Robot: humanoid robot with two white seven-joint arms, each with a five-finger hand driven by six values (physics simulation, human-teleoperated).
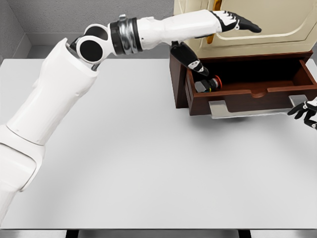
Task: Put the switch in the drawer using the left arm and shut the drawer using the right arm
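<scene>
The likely slip here is the switch [212,84] catching on the drawer [250,94]'s left wall or front lip and tipping out onto the table [124,163] — it sits right at the near-left corner, low inside. The left hand [198,67] reaches over that corner, only the thumb pointing down to the switch, fingers extended. The right hand [306,110] waits at the far right, fingers loosely spread — empty.

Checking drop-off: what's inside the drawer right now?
In the open drawer, at its left end: the switch, with the open left hand just above it. The front wall hides the drawer floor. Right hand waits nearby.
</scene>
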